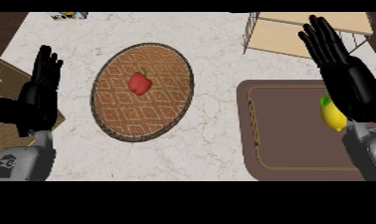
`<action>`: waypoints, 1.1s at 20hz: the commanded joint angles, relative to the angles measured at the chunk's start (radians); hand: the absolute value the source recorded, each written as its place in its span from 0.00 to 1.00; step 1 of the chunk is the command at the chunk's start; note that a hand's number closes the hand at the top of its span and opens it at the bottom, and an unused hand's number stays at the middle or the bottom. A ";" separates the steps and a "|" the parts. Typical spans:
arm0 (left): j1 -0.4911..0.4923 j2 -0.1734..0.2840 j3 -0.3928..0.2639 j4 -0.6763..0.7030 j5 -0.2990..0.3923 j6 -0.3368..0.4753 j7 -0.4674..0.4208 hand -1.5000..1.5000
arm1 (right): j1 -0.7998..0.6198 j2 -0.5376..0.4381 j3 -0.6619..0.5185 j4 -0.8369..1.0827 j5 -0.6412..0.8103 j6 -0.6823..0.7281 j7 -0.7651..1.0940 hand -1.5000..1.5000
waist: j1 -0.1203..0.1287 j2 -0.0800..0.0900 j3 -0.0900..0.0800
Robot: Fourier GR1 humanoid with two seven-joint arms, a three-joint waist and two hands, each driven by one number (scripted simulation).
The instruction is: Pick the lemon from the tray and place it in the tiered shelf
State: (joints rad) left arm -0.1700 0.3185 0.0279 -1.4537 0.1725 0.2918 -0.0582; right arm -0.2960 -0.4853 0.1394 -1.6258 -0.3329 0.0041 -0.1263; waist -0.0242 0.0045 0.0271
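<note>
Lemon [332,114] lies on the brown tray [294,128], partly under the right hand. From the left: left hand [40,91] rests open; a red pepper [140,83] sits on a woven plate [142,92]; right hand [341,71] is open with straight fingers, below the tiered shelf [294,31].

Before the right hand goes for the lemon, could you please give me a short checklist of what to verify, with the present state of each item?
1. Lemon on the brown tray: ok, at its right side.
2. Lemon fully visible: not ok, the right hand covers part of it.
3. Right hand open for the grasp: ok, fingers straight.
4. Tiered shelf within view: ok, at upper right, beyond the tray.
5. Shelf level free: cannot tell, only partly shown.
6. Left hand out of the way: ok, resting open at the left edge.
</note>
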 commanded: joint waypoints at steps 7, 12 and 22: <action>0.117 0.080 -0.009 0.081 0.006 -0.109 0.078 0.50 | 0.102 -0.156 -0.163 0.257 0.351 -0.384 0.114 1.00 | -0.050 0.031 -0.049; 0.165 0.108 -0.036 0.048 0.051 -0.213 0.136 0.50 | 0.115 0.060 -0.129 0.272 0.553 -0.795 0.129 0.00 | 0.037 -0.003 -0.028; 0.186 0.117 -0.009 0.064 0.052 -0.231 0.119 0.50 | 0.148 0.032 0.030 0.191 1.103 -0.758 0.749 0.00 | 0.020 -0.009 -0.038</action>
State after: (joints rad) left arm 0.0194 0.4202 0.0095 -1.3919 0.2210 0.0734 0.0532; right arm -0.1193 -0.4084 0.1735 -1.4587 0.5953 -0.8150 0.4144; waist -0.0067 -0.0050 -0.0071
